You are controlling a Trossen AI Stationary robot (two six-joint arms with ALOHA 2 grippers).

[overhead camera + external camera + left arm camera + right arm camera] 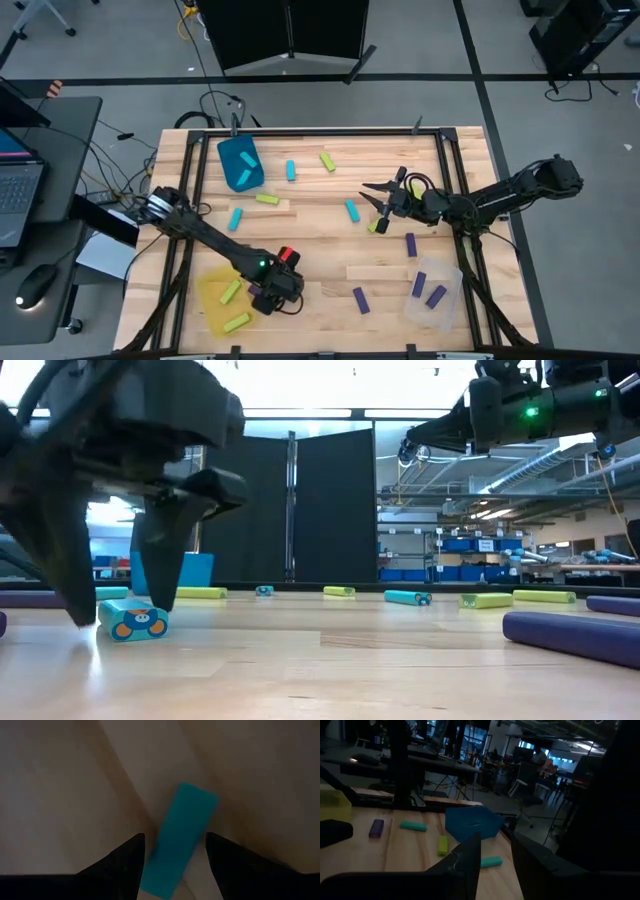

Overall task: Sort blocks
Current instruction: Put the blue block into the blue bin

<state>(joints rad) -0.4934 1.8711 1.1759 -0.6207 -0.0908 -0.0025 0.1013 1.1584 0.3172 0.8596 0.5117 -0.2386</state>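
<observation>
Jaws of the left gripper (172, 847) stand released astride a cyan block (181, 837) on the tabletop (320, 250), one finger on each side, not yet pressing it; the low view shows the same, dark fingers planted either side of the block's printed end. In the high view this gripper sits at the near edge, just beside the yellow bin (213, 300). The right gripper (378, 199) hovers above the middle of the tabletop with its jaws parted and nothing between them, a lime block (375, 226) and a cyan one (352, 210) lying near below.

Sorting looks partly done. The yellow bin holds two lime blocks, the clear bin (440, 280) at the near right holds two purple ones, and the teal bin (240, 163) at the far left holds two cyan ones. Left loose are roughly four cyan, three lime and four purple blocks, scattered well apart, so I judge that about half the work remains.

From above, the cyan block between the left jaws is hidden under the wrist. In the left wrist view its near end is cut off by the picture's edge. The teal bin's floor closely matches the two cyan blocks lying there.
</observation>
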